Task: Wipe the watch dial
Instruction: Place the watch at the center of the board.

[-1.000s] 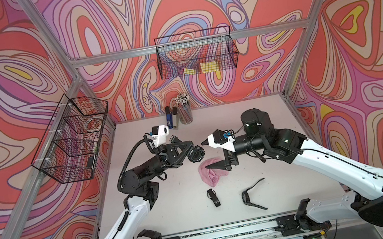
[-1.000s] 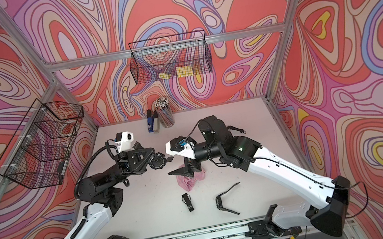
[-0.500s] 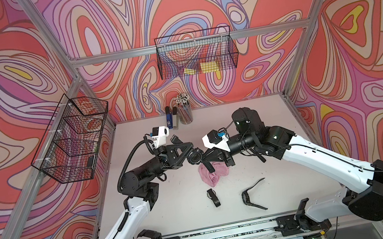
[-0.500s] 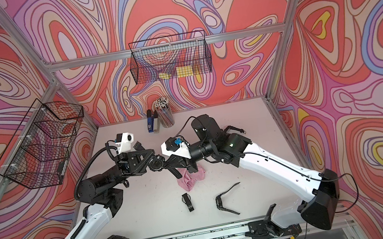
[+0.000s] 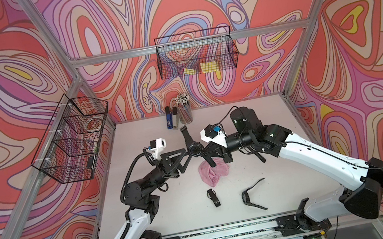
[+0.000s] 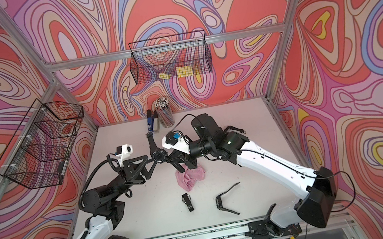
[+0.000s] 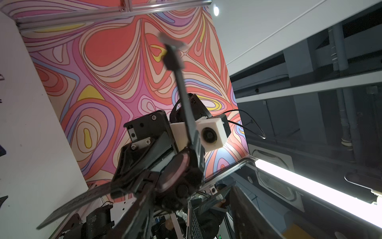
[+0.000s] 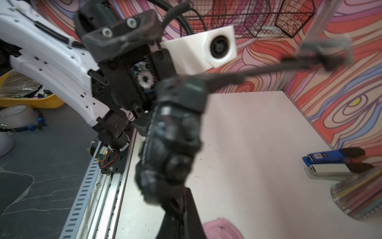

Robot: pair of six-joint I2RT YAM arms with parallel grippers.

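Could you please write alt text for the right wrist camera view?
A blurred black wristwatch, clamped in the right gripper, dominates the frame, its strap stretching away beside the left arm's white wrist camera. Behind lie the white table, a crumpled pink cloth and a blue stapler.

black watch [image 5: 195, 149] aloft, pink cloth [image 5: 213, 175] crumpled below

Right end effector [image 5: 204, 150] clamped, aloft
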